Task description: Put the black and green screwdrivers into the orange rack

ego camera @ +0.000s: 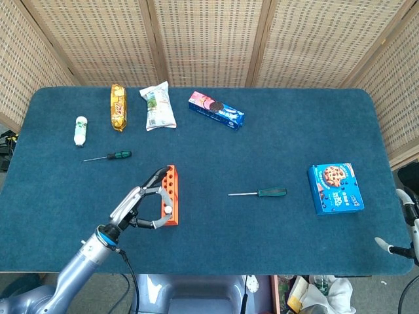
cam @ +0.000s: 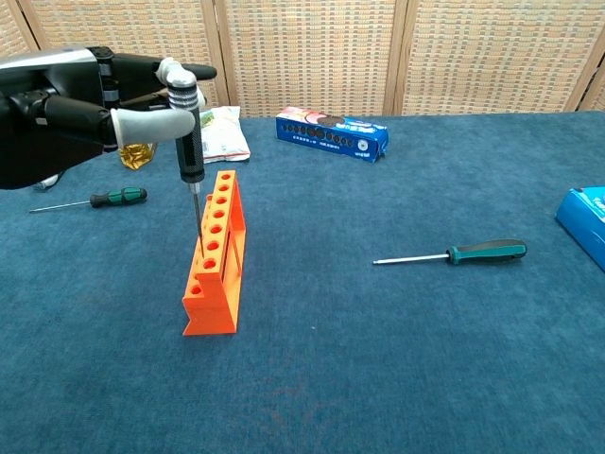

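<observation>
The orange rack (ego camera: 170, 195) (cam: 216, 255) lies left of centre on the blue table, its row of holes facing up. My left hand (ego camera: 141, 206) (cam: 95, 104) pinches a black-handled screwdriver (cam: 191, 142) upright over the rack. Its tip stands at a hole near the rack's near end; whether it is inside the hole I cannot tell. A small green-and-black screwdriver (ego camera: 108, 156) (cam: 113, 198) lies on the table to the rack's left. A teal-handled screwdriver (ego camera: 262, 193) (cam: 487, 251) lies to its right. My right hand (ego camera: 402, 235) sits at the table's front right corner, mostly cut off and holding nothing.
Along the far edge lie a white bottle (ego camera: 80, 129), a gold packet (ego camera: 118, 106), a white-green bag (ego camera: 158, 106) and a blue biscuit box (ego camera: 216, 110) (cam: 331, 132). A blue cookie box (ego camera: 335, 188) lies at the right. Wicker screens stand behind the table.
</observation>
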Controlling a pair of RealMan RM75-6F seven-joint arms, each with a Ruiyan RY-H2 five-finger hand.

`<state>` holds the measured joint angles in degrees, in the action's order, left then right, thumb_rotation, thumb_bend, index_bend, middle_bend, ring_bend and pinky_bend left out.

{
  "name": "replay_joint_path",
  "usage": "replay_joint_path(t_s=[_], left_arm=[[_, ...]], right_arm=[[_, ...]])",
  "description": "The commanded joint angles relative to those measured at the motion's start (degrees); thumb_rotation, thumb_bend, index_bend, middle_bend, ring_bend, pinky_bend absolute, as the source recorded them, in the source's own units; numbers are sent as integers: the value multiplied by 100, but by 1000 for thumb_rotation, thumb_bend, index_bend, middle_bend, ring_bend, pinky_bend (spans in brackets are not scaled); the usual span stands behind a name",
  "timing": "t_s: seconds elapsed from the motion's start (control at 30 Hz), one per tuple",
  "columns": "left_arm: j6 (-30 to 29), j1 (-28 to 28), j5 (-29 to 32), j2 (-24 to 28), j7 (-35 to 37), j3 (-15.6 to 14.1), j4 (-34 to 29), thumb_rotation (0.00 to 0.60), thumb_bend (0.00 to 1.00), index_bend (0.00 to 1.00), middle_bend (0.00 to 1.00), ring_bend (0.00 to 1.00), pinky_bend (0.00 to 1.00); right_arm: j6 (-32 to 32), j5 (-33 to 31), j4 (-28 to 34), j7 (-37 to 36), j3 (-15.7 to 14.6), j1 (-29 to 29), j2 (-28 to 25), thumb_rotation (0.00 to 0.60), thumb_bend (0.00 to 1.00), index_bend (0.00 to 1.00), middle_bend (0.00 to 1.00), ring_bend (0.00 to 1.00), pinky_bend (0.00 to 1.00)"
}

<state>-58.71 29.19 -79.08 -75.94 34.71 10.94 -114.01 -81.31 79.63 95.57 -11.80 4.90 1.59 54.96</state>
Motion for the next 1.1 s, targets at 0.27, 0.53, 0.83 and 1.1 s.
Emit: replay_joint_path(t_s=[0.27, 0.53, 0.83, 1.1], left_arm=[[-144, 9, -227, -122, 455, -56, 327, 600, 499, 649, 0, 0, 0], [-49, 78, -264, -198, 726, -138, 558, 600, 503, 656, 0, 0, 0], [-65, 141, -307, -286, 756, -176, 680, 600, 503, 657, 0, 0, 0], [-74, 144, -193, -404, 677, -221, 871, 600, 503, 661, 0, 0, 0]], right_arm=[[-4, 20, 1, -40, -4, -5, -15, 600, 0, 0, 0, 0, 0], [6, 15, -1, -40, -3, -2, -13, 600, 0, 0, 0, 0, 0], [3, 15, -5, -65, 0, -5, -21, 600, 0, 0, 0, 0, 0], [2, 28, -7, -94, -3, -7, -31, 600, 0, 0, 0, 0, 0]])
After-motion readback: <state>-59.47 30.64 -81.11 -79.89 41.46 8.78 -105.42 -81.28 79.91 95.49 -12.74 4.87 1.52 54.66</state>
